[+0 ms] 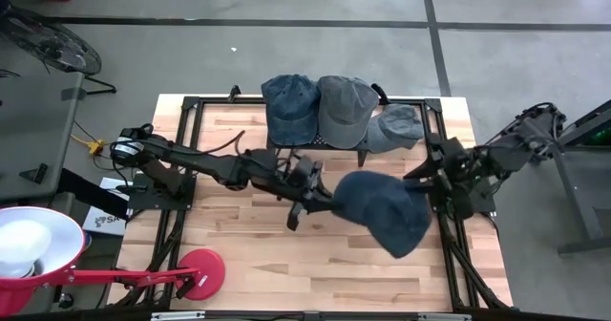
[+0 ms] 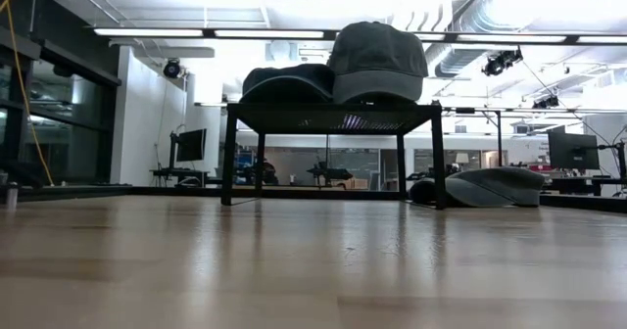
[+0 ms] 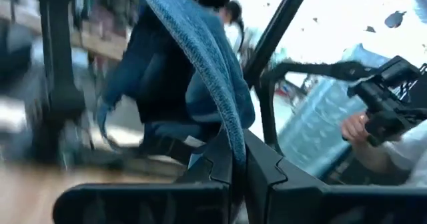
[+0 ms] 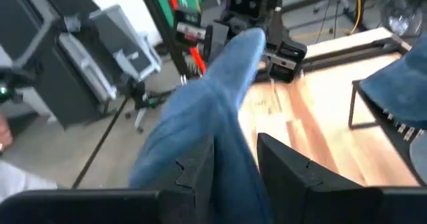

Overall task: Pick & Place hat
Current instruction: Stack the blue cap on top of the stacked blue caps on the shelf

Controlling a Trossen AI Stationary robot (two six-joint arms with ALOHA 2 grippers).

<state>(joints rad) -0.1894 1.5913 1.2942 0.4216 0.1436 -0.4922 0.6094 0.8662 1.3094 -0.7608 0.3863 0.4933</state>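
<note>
A blue denim hat [image 1: 387, 211] hangs above the table's right half, between my two grippers. My left gripper [image 1: 320, 202] reaches in from the table's left and is shut on the hat's left edge. My right gripper [image 1: 431, 182] stands at the hat's right side. In the right wrist view its fingers [image 4: 287, 161] stand apart, with the hat's cloth [image 4: 200, 111] running between them. At the far side, a blue hat [image 1: 289, 106] and a grey hat [image 1: 344, 106] rest on a black rack [image 2: 333, 114]. A pale grey hat [image 1: 396, 128] lies on the table beside the rack. My left gripper pinches the hat's edge [image 3: 235, 147] between its two shut fingers, coming roughly level from the table's left. The hat stands out beyond the fingers, clear of the table. My right gripper has the hat's cloth between its parted fingers; whether they touch it I cannot tell.
A red stand with a round foot [image 1: 200, 268] and a white shade [image 1: 24, 245] sits at the near left corner. Black frame bars [image 1: 181, 168] run along both table sides. Beyond the table a person's hand [image 3: 360, 127] holds a black device.
</note>
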